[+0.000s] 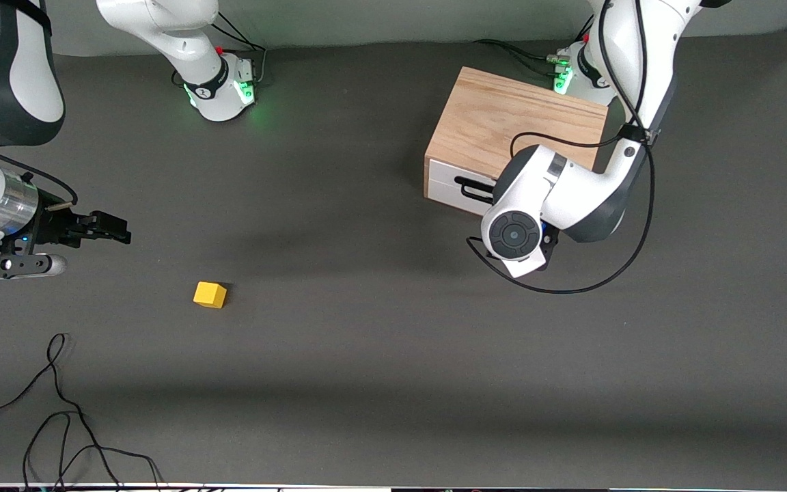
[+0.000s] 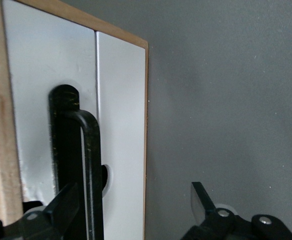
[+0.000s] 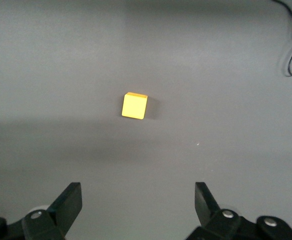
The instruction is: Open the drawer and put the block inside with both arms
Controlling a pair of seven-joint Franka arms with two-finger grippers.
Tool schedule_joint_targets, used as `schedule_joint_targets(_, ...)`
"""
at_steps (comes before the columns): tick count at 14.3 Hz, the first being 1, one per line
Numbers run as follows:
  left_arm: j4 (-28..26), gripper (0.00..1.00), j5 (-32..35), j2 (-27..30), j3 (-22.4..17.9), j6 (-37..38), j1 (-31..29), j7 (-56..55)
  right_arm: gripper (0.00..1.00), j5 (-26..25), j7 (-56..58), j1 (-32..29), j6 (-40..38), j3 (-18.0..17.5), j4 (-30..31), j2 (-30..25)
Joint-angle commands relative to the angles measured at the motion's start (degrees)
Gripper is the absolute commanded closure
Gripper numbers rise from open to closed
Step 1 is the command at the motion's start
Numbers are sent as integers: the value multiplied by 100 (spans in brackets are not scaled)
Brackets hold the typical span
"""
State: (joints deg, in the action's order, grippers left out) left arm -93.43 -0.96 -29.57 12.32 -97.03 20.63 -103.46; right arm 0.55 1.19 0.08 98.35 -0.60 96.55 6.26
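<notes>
The oak cabinet (image 1: 516, 126) sits at about two o'clock on the grey table (image 1: 380, 383), its white-fronted drawer (image 1: 451, 184) shut, so nothing of the task looks done yet. The left gripper (image 2: 130, 210) hangs at the drawer front, fingers spread, one finger beside the black bar handle (image 2: 78, 165) and not yet clamped on it. At nine o'clock the right gripper (image 3: 138, 205) hovers spread and empty over bare table, while the yellow block (image 1: 210, 294) lies untouched toward eight o'clock, well apart from the cabinet

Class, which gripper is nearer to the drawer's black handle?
Left. The left gripper is open at the handle; the right gripper hangs open at the right arm's end, above the table near the block.
</notes>
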Motion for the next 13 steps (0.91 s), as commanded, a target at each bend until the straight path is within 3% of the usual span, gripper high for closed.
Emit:
schedule_joint_targets(1,-246,0,35,-4,-10,-263,212,-157,0,-178,13,70,192,-54,-14,60)
schedule_joint_targets(13,-220,0,148,-84,-36,-281,178,-52,0,-99,-259,141,852,-80,57,446)
